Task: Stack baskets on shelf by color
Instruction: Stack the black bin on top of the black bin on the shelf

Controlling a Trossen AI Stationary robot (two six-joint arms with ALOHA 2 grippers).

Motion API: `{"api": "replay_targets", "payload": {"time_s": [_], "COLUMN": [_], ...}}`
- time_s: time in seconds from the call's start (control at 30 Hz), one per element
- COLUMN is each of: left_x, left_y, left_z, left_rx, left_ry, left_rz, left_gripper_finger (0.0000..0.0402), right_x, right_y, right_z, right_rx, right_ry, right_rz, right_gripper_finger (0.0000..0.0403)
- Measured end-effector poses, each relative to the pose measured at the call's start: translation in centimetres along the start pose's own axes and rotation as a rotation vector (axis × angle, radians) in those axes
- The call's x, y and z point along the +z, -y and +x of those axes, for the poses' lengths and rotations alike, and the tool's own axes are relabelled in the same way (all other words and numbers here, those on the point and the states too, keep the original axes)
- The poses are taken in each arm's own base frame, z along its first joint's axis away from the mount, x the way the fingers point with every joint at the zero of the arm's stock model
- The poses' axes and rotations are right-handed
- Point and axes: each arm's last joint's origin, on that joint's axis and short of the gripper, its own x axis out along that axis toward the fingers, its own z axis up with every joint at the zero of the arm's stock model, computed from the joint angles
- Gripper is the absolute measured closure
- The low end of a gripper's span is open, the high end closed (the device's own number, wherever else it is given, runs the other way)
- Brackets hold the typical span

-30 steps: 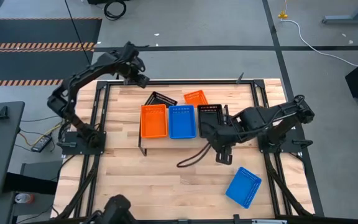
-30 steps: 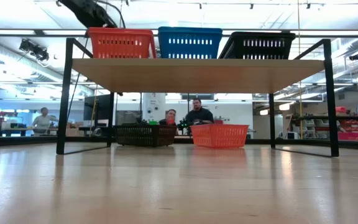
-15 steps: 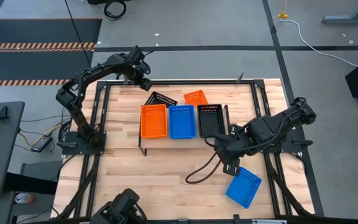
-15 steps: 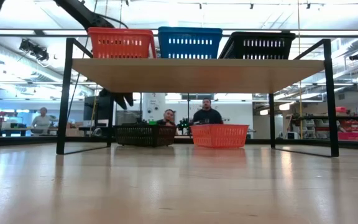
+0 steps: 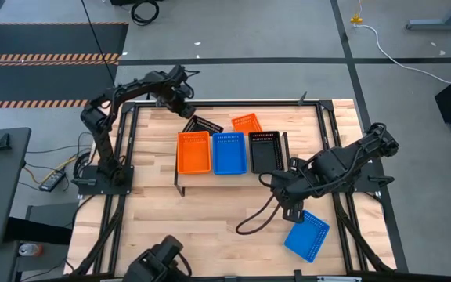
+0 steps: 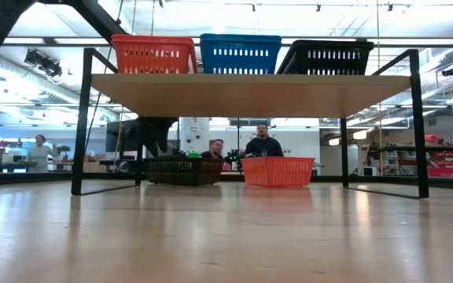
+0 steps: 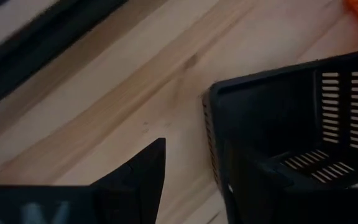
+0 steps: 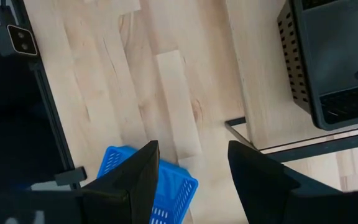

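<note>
On the shelf (image 5: 180, 182) stand an orange basket (image 5: 194, 152), a blue basket (image 5: 229, 152) and a black basket (image 5: 265, 150), side by side. Behind the shelf, a second black basket (image 5: 203, 124) and a small orange basket (image 5: 247, 121) lie on the table. Another blue basket (image 5: 306, 235) lies near the table's near right corner. My left gripper (image 5: 185, 108) is open at the loose black basket's corner (image 7: 215, 124), its fingers on either side of the wall. My right gripper (image 5: 292, 208) is open high above the table, by the loose blue basket (image 8: 166, 186).
A black cable (image 5: 250, 222) loops over the table below the right arm. The shelf's thin black leg (image 8: 241, 132) stands close to my right gripper. Black rails (image 5: 128, 141) frame the tabletop. People sit in the room beyond the table (image 6: 262, 145).
My left gripper has come down to the loose black basket's corner. My right gripper has drawn away from the shelf's black basket toward the near edge and now stands by the loose blue basket. No basket has moved.
</note>
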Motion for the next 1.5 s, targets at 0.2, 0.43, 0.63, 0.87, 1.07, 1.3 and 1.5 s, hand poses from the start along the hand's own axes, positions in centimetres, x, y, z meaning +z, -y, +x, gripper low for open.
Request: {"api": "replay_targets", "payload": {"time_s": [0.2,0.43,0.63,0.87,1.07,1.3,1.5], "left_x": [0.1,0.0,-0.3,-0.3,-0.3,-0.3,-0.1], "left_y": [0.5,1.5,2.0,2.5,3.4,3.5,3.6], "left_z": [0.1,0.7,1.2,1.8,2.1,2.1,2.5], "left_rx": [-0.012,-0.015,-0.011,0.012,0.037,0.120,0.131], "left_ry": [0.009,-0.018,-0.047,-0.063,-0.060,-0.056,-0.044], "left_rz": [0.038,0.064,0.074,0.088,0.118,0.132,0.142], "left_gripper_finger": [0.0230,0.0230,0.0230,0.0230,0.0230,0.0230,0.0230], "right_x": [0.0,0.0,0.0,0.0,-0.2,-0.6,-0.7], "right_y": [0.0,0.0,0.0,0.0,-0.1,-0.5,-0.7], "right_z": [0.0,0.0,0.0,0.0,0.0,-0.1,-0.1], "right_rx": [-0.002,-0.001,-0.003,-0.001,0.002,0.009,0.010], "right_ry": [0.001,-0.001,-0.004,-0.009,-0.013,-0.016,-0.017], "right_rz": [0.003,0.004,0.004,0.018,0.023,0.026,0.022], "right_gripper_finger": [0.0204,0.0204,0.0204,0.0204,0.0204,0.0204,0.0204]}}
